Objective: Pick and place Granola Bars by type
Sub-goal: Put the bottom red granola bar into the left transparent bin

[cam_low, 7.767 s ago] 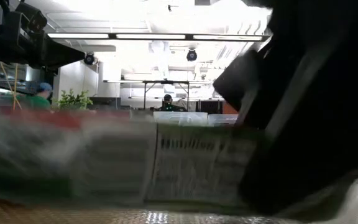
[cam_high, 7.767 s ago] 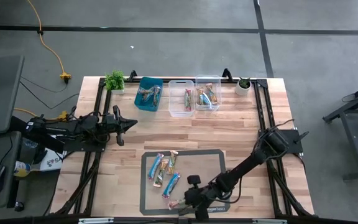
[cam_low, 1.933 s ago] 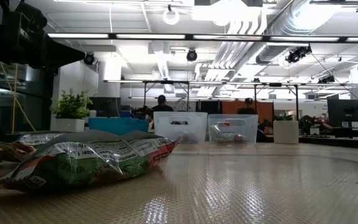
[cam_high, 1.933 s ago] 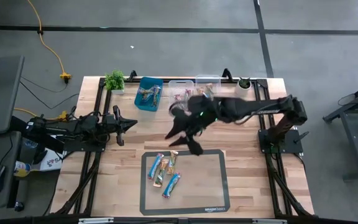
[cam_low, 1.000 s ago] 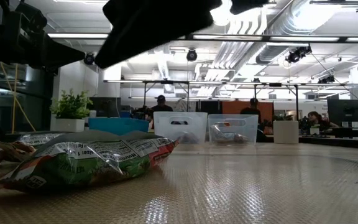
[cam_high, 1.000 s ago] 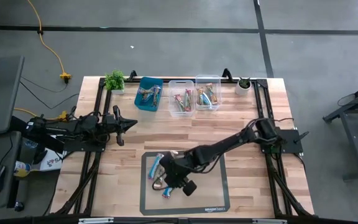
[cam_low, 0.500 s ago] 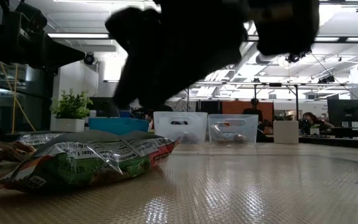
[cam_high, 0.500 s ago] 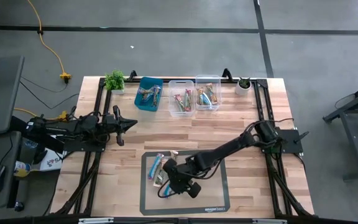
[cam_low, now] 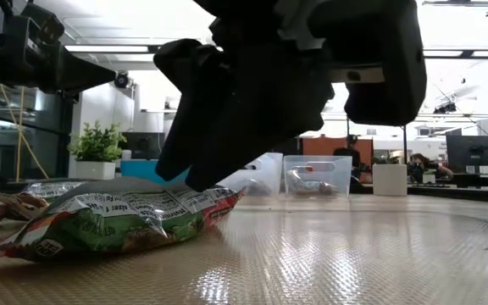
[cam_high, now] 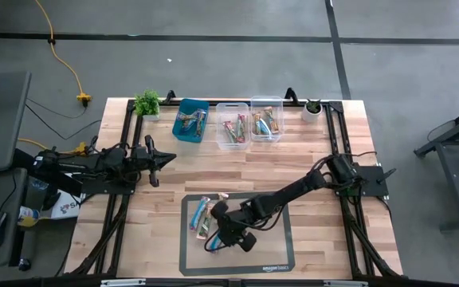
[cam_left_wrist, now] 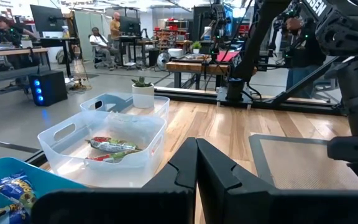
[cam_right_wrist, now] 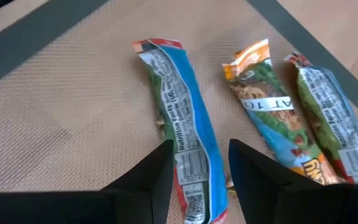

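Note:
Several foil-wrapped granola bars (cam_high: 205, 215) lie flat on the left part of the grey mat (cam_high: 273, 239). My right gripper (cam_high: 217, 237) is open and low over the nearest one, a blue-edged bar (cam_right_wrist: 182, 137); its two fingers (cam_right_wrist: 145, 180) stand on either side of the bar's near end. In the low view the gripper (cam_low: 227, 144) hangs just over that bar (cam_low: 117, 222). Two more bars (cam_right_wrist: 266, 118) lie beside it. My left gripper (cam_high: 166, 159) waits shut at the table's left, holding nothing; its shut fingers also show in the left wrist view (cam_left_wrist: 196, 162). My right gripper comes down on the blue-edged bar from above, its open fingers across the bar's near end (cam_right_wrist: 194, 186). One fingertip (cam_low: 197, 180) reaches the bar's top, but I cannot tell whether it touches. The bar lies flat on the mat.
A teal bin (cam_high: 190, 121) and two clear bins (cam_high: 233, 127) (cam_high: 266, 121) with bars in them stand along the far edge, between two small potted plants (cam_high: 147, 102) (cam_high: 313, 108). The mat's right half lies bare.
My right gripper has moved over the mat's left part toward the nearest bar, shifting slightly toward the table's left and far edges. The bars have kept still.

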